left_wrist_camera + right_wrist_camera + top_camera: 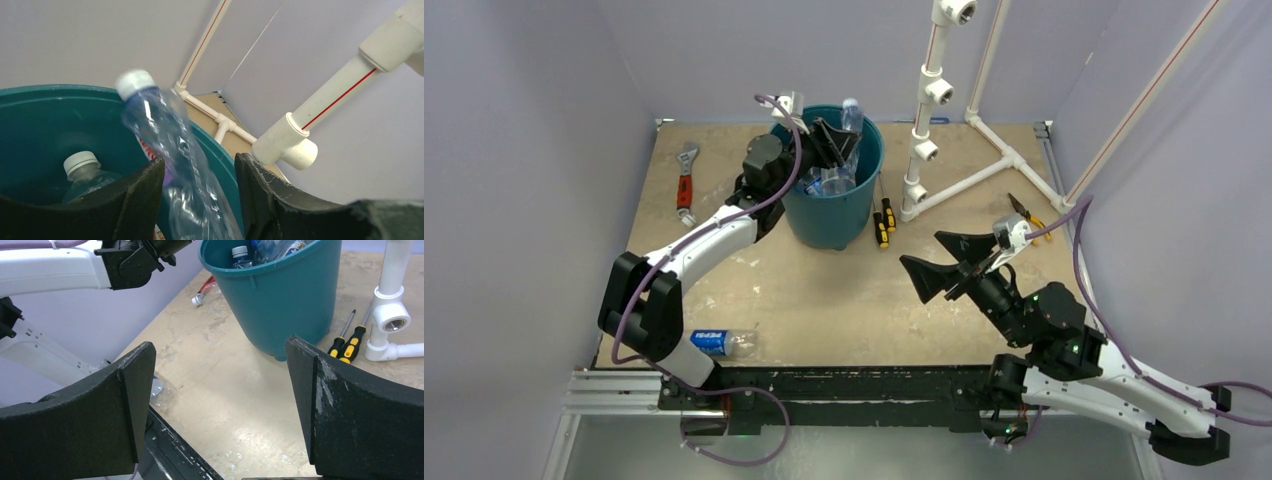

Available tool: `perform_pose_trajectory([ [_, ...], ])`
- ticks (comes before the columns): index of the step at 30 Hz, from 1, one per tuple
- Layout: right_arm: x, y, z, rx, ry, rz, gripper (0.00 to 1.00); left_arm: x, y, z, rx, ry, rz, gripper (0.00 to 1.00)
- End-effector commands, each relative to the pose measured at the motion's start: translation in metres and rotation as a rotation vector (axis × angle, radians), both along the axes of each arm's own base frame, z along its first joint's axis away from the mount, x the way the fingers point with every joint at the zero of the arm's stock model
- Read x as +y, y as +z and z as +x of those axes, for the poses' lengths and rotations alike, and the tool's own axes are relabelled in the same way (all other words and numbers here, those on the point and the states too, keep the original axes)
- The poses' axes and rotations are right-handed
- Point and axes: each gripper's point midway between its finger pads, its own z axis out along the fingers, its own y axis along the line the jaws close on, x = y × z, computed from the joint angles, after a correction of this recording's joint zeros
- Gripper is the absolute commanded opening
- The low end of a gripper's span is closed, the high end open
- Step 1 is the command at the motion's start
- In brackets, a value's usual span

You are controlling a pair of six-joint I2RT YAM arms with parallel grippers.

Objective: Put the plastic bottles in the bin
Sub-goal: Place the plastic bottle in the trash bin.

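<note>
The teal bin (832, 215) stands at the back middle of the table and holds several clear bottles (829, 182). My left gripper (832, 143) hangs over its rim with jaws apart. A clear white-capped bottle (165, 145) stands tilted and blurred between the fingers (142, 195), with a gap on its right side; its cap (852, 108) pokes above the rim. Another white-capped bottle (82, 167) lies inside the bin (45, 130). A blue-labelled bottle (721, 342) lies at the near left table edge. My right gripper (939, 262) is open and empty over the table's right half.
A red-handled wrench (686, 180) lies at the back left. Yellow-and-black screwdrivers (883, 222) lie right of the bin. The white pipe frame (929, 110) stands at the back right, with a yellow-handled tool (1024, 212) beside it. Walls close in on both sides.
</note>
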Motion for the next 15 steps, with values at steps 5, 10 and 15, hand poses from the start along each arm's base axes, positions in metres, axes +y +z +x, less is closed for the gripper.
perform_pose_trajectory([
  [5,-0.013,0.017,0.007,-0.034,-0.072,-0.015,0.98,0.004,0.039,-0.007,-0.089,0.008,0.002,0.63],
  [10,-0.015,0.022,0.006,-0.04,-0.073,-0.007,0.98,0.007,0.049,-0.012,-0.101,0.014,0.0,0.69],
  [15,-0.014,0.017,0.005,-0.025,-0.064,-0.021,0.99,0.023,0.079,-0.024,-0.145,0.06,0.008,0.74],
])
